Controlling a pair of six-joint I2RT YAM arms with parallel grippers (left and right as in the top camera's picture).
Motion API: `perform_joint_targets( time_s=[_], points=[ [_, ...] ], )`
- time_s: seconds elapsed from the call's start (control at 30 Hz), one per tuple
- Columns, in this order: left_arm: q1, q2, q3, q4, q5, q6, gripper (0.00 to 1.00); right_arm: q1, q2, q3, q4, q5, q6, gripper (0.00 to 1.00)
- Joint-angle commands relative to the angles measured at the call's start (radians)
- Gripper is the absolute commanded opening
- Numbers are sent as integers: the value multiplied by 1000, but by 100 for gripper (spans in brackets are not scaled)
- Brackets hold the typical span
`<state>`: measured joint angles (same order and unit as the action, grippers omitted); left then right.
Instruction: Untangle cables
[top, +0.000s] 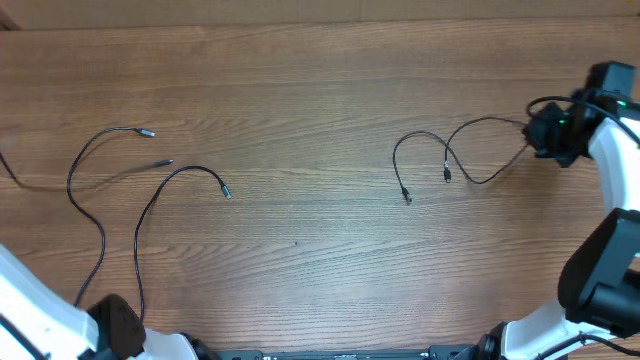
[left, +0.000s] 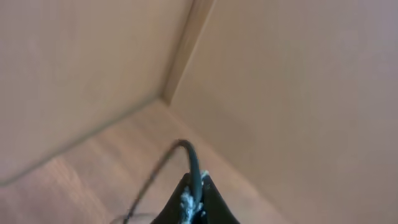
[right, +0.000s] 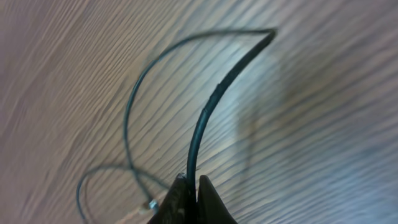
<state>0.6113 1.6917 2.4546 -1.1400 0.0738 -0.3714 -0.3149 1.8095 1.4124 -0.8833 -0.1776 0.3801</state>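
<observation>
**A:** Where are the cables?

**B:** Two groups on the table (top: 320, 270), well apart. The left group (top: 190, 169) fans up from under the left arm (left: 193, 208) at the near-left edge. The right group (top: 420, 134) trails left from the right gripper (right: 191, 200) at the far right.

**A:** Jaws?

**B:** Both together, each clamped on a strand. In the left wrist view, the black strand (left: 194, 158) is pinched and arcs up, then off to the left. In the right wrist view, the strand (right: 202, 118) rises from the fingers, bends sharply and loops back to the wood. A silvery plug tip (right: 149, 204) lies just beside the fingers.

**A:** Any tangle left?

**B:** In the right group, two strands cross once mid-loop. It looks like a lay-over rather than a knot, but they're too thin from overhead to be sure. The left group looks separate.

**A:** Handling?

**B:** Very light. Limp, but with some spring, since it holds its curve when lifted. The jacket looks thin and smooth, so I'd expect it to slide through a loose pinch. Grip it square. Take hold mid-strand or just behind a plug, not on the plug, because that joint is likely the weak spot. Pull slowly, sideways and low. A jerk could whip the free ends or tighten the crossing.
</observation>
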Motion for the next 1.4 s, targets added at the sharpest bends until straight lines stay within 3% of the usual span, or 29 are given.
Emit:
perform_joint_targets(
  time_s=[0.0, 0.07, 0.13, 0.23, 0.3, 0.47, 0.63, 0.77, 0.9, 1.2, 1.37],
  points=[
    [3, 107, 2, -59, 26, 35, 13, 84, -43, 4, 3, -27, -35, 4],
    [3, 143, 2, -93, 55, 35, 29, 127, -61, 12, -2, -37, -45, 4],
    [3, 166, 2, -122, 77, 21, 62, 168, -77, 30, -17, -38, -49, 4],
    [2, 175, 2, -148, 84, -3, 81, 221, -99, 85, -52, -46, -49, 4],
    [-3, 173, 2, -149, 85, -3, 100, 245, -108, 129, -82, -71, -49, 4],
    [-14, 171, 2, -159, 137, 1, 99, 314, -118, 254, -162, -179, -50, 4],
    [-44, 152, 2, -182, 362, 77, 100, 418, -119, 378, -236, -245, -71, 4],
    [-130, 125, 2, -206, 507, 161, 99, 501, -119, 468, -267, -270, -71, 4],
    [-300, 119, 2, -236, 707, 264, 100, 571, -119, 549, -266, -296, 22, 4],
    [-626, 120, 2, -233, 710, 430, 100, 583, -116, 579, -39, -422, 363, 4],
    [-746, 136, 2, -228, 709, 443, 100, 583, -115, 579, 107, -470, 503, 4]
  ],
)
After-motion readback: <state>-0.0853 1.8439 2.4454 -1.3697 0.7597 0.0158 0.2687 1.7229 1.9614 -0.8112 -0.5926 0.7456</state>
